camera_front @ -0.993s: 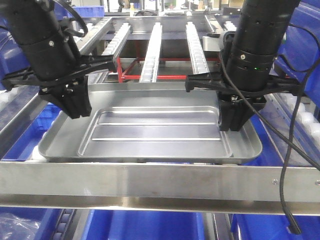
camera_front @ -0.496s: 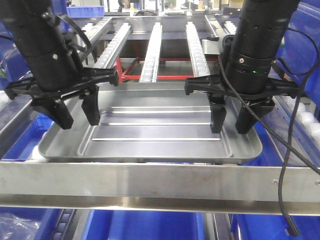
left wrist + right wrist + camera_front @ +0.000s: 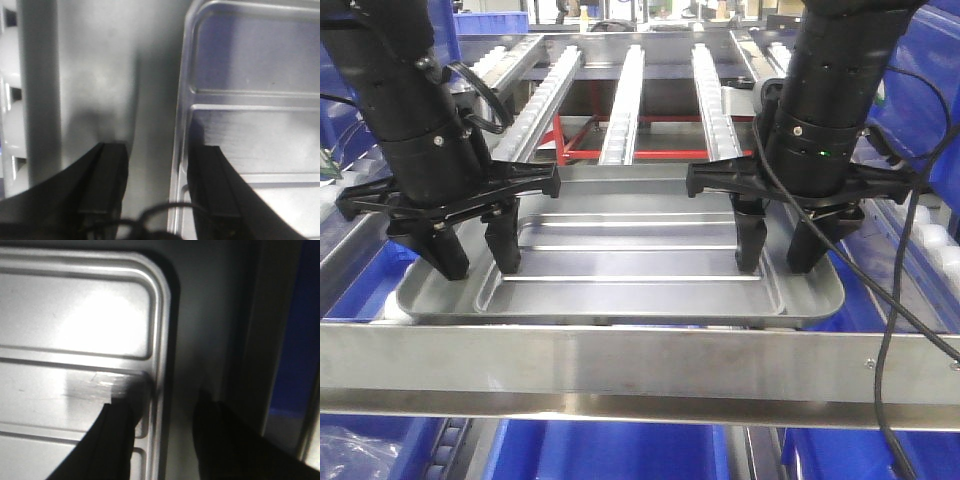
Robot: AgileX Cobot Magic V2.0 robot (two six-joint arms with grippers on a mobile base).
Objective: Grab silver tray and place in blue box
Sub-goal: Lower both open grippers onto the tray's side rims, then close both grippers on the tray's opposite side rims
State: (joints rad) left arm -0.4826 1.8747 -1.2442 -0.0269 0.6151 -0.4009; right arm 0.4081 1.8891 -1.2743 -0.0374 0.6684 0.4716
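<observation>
**benchwatcher:** Stood right by the rig for this one. The silver tray (image 3: pixel 640 255) sat flat on the roller rack, its near edge just behind the steel front rail (image 3: pixel 640 350). My worry was the grip. The left gripper (image 3: pixel 477 255) and right gripper (image 3: pixel 778 248) both had their jaws spread apart with nothing in them. Each straddled only the shallow step of the sunken panel, not the outer rim. Pinching that low ridge, I reckoned the fingers could skate off, or one end could rise first and tip the tray.

**rollerfan:** Agreed. The wrist cams showed one finger over the panel and the other over the flat border, at each short end. Couldn't tell if the tips touched metal. The blue box (image 3: pixel 620 452) looked to be down under the rail, so a slipping tray might've caught that rail.
</observation>
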